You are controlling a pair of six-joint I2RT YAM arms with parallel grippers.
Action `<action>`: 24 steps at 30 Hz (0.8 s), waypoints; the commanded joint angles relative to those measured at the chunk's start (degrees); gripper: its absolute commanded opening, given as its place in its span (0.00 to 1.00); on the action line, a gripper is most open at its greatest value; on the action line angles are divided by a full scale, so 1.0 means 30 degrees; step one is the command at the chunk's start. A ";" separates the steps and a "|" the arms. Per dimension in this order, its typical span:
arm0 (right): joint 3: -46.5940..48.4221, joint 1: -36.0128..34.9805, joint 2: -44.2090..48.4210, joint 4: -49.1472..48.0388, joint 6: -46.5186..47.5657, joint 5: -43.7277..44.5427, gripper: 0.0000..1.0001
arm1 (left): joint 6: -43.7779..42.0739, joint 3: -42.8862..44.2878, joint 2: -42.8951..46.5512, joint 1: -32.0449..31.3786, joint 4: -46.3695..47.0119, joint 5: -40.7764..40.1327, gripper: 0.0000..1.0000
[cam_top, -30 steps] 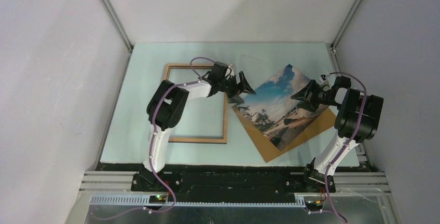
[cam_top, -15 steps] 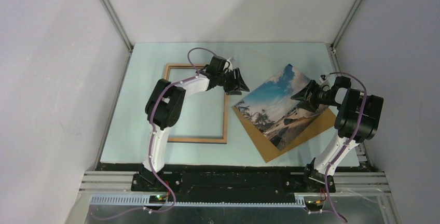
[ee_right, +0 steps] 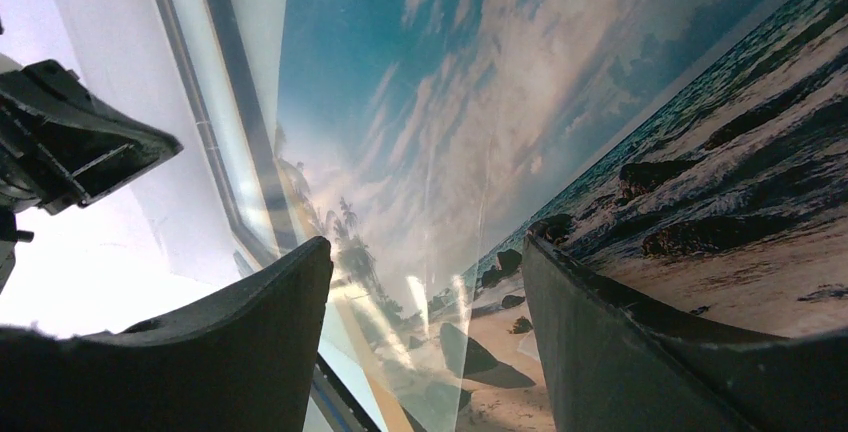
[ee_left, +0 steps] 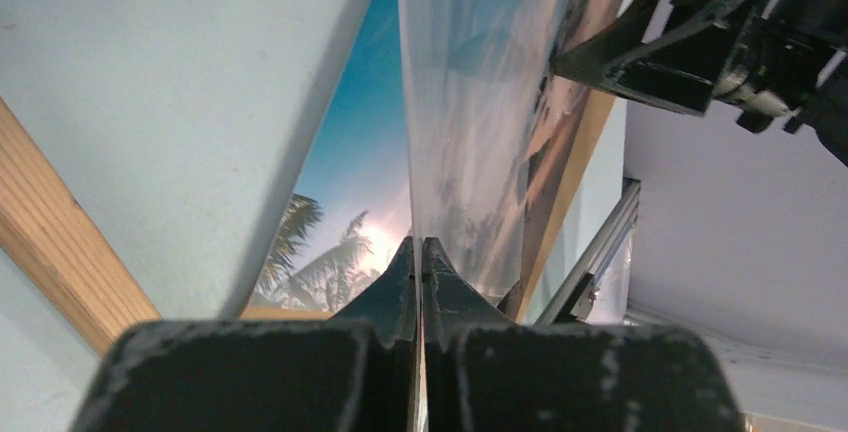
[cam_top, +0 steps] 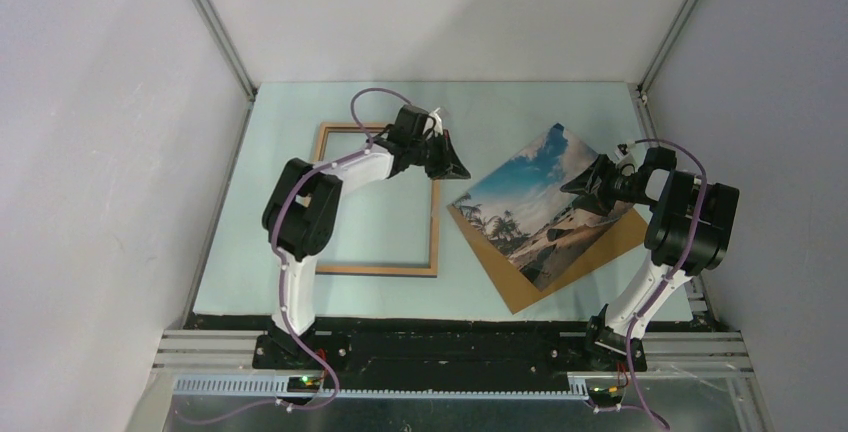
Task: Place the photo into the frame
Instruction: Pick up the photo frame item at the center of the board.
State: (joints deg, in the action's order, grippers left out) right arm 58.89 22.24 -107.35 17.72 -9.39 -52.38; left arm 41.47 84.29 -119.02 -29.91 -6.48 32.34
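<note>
Frame (cam_top: pixel 380 270) lies flat on the worktop (cam_top: pixel 560 102), left of centre, light wood side up. Photo (cam_top: pixel 535 202) is outside the frame, just right of it, turned at an angle, picture side up on a brown backing board (cam_top: pixel 610 242) that sticks out along its near and right edges. Left claw (cam_top: pixel 452 164) sits over the frame's far right corner, between frame and photo. In the left wrist view its fingers are pressed together on the edge of a thin clear sheet (ee_left: pixel 460 102), which runs away from the pinch toward the photo. Right claw (cam_top: pixel 578 187) is at the photo's right side, pointing left. In the right wrist view its fingers (ee_right: pixel 250 352) are spread wide with the beach print showing between them, nothing gripped. Cannot tell whether they touch the print.
</note>
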 commanded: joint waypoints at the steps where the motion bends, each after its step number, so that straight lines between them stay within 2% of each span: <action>1: -0.0085 -0.0001 0.1083 0.0072 0.0226 -0.0467 0.74 | -0.0458 -0.1046 0.2288 0.0296 0.1475 0.0821 0.00; 9: -0.0086 -0.0080 0.2722 0.0152 0.0121 -0.1697 0.76 | 0.0242 -0.3344 0.4573 0.1466 0.3983 0.2593 0.00; 14: -0.0081 -0.0800 0.4579 0.0290 0.0474 -0.1108 0.80 | 0.0374 -0.4734 0.6452 0.2336 0.4544 0.3579 0.00; 19: 0.0044 -0.2759 0.6550 0.0098 0.0962 0.0492 0.83 | 0.0153 -0.6170 0.8346 0.3424 0.4591 0.4608 0.00; 24: 0.0368 -0.5930 0.8089 0.0203 0.1998 0.3592 0.85 | -0.0429 -0.7432 1.0484 0.4843 0.4120 0.5590 0.00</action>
State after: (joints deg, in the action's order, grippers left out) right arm 58.70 10.50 -87.48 18.57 -6.81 -49.15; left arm 42.24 63.20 -93.56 -18.48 4.40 44.75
